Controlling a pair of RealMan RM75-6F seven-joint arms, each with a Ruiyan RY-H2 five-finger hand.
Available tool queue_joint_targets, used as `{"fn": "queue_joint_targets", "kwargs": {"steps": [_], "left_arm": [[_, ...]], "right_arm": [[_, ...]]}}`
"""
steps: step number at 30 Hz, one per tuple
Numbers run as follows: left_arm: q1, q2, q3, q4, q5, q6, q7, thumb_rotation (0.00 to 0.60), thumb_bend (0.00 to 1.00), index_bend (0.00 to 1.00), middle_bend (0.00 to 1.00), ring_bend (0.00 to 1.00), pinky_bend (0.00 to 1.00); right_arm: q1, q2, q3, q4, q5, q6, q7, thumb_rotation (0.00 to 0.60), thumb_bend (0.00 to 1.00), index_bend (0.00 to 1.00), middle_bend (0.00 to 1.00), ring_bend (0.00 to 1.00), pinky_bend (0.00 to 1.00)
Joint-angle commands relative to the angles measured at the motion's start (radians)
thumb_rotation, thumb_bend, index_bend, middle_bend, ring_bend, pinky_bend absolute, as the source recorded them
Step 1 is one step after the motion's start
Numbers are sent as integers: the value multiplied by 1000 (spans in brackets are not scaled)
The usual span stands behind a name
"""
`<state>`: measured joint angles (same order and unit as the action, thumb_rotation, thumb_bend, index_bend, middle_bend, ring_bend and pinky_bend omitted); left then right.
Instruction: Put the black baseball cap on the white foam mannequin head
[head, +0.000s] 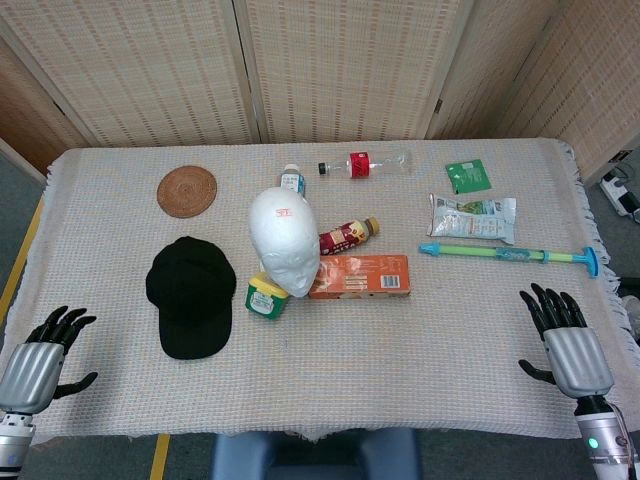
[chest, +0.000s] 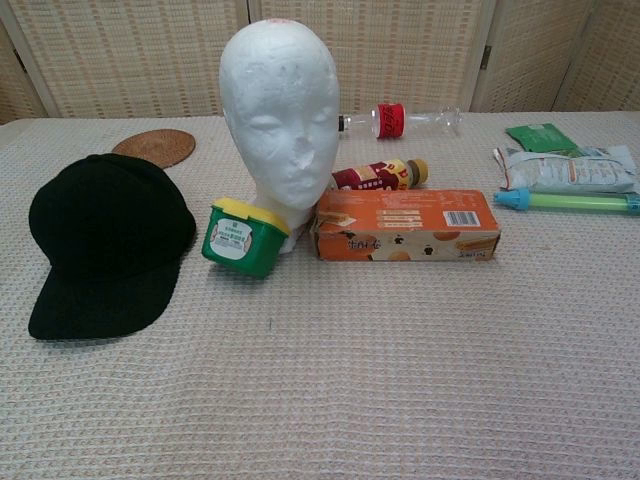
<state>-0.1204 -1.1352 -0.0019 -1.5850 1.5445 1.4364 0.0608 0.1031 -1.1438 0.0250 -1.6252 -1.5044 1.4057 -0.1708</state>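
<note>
The black baseball cap (head: 190, 295) (chest: 105, 243) lies flat on the table, left of centre, its brim toward the front edge. The white foam mannequin head (head: 284, 241) (chest: 280, 118) stands upright near the middle, face toward me, bare on top. In the head view my left hand (head: 42, 353) hovers at the front left corner, fingers spread, holding nothing, well left of the cap. My right hand (head: 565, 340) sits at the front right, fingers spread and empty. Neither hand shows in the chest view.
A green tub with a yellow lid (head: 266, 296) (chest: 243, 236) and an orange box (head: 359, 276) (chest: 406, 224) crowd the mannequin's base. Behind lie bottles (head: 364, 164), a woven coaster (head: 187, 190), snack packets (head: 472, 216) and a green-blue stick toy (head: 510, 254).
</note>
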Motion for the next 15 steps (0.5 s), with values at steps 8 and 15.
{"fn": "queue_joint_targets", "kwargs": {"steps": [8, 15], "left_arm": [[-10, -107, 68, 29, 85, -45, -132, 600, 200, 303, 316, 215, 500], [-7, -370, 94, 334, 240, 69, -178, 600, 159, 416, 780, 610, 984]], "right_arm": [[-3, -13, 2, 16, -19, 24, 10, 600, 72, 0, 0, 0, 0], [3, -29, 2, 27, -13, 10, -12, 600, 73, 0, 0, 0, 0]]}}
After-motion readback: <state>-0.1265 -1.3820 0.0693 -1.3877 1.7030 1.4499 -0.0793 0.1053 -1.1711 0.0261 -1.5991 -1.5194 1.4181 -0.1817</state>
